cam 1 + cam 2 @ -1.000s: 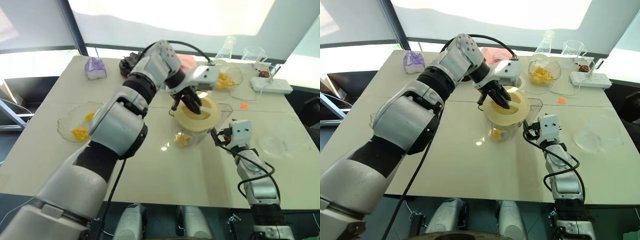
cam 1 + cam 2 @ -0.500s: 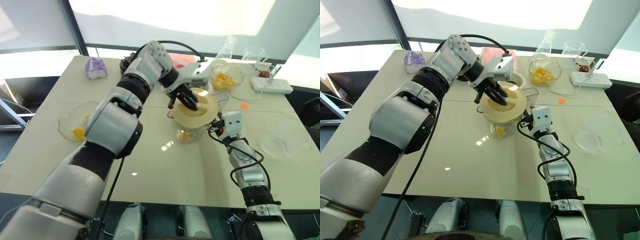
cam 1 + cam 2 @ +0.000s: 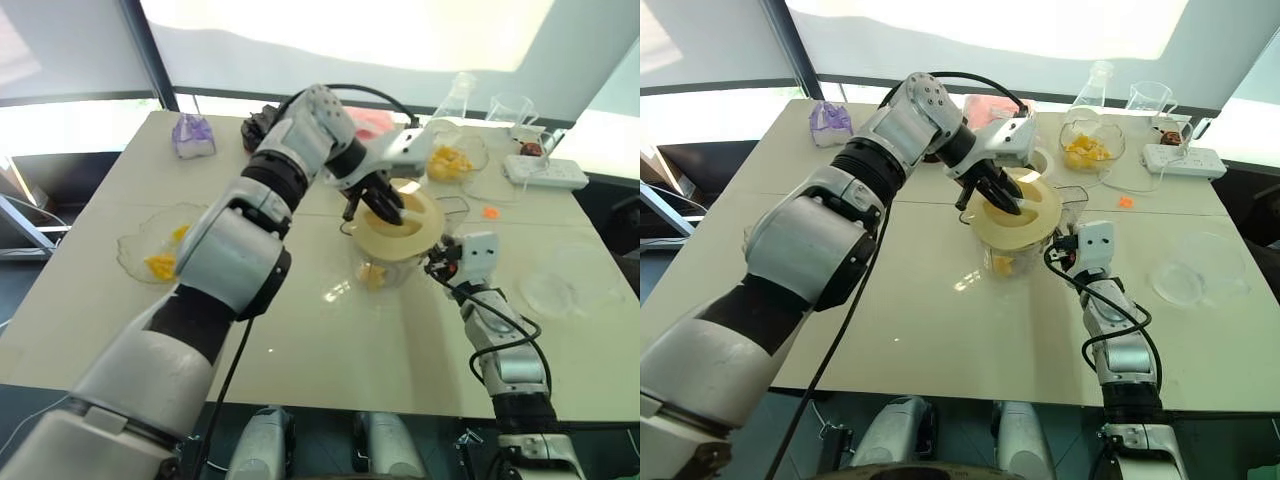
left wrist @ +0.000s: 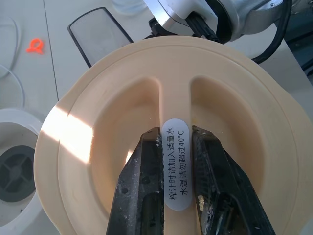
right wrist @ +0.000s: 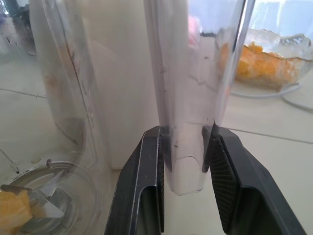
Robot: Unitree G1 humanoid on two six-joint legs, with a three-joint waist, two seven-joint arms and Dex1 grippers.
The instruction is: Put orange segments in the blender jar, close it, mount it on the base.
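Note:
The clear blender jar (image 3: 378,268) stands mid-table with orange segments (image 5: 12,215) at its bottom by the blades. A cream lid (image 4: 122,112) lies on its rim. My left gripper (image 4: 176,134) reaches down from above and is shut on the lid's raised centre ridge. My right gripper (image 5: 185,132) comes in level from the near right and is shut on the jar's clear side handle (image 5: 188,98). The cream-white base (image 4: 14,171), with its dark socket, stands just behind the jar.
A wavy clear bowl (image 3: 1083,150) of orange chunks sits at the back right, another bowl (image 3: 155,245) at the left. A flask (image 3: 455,95), a beaker (image 3: 505,108) and a power strip (image 3: 545,170) line the far right. An empty clear bowl (image 3: 570,290) lies right.
My right gripper has closed from wide open onto the jar's handle. The left gripper has kept its hold on the lid.

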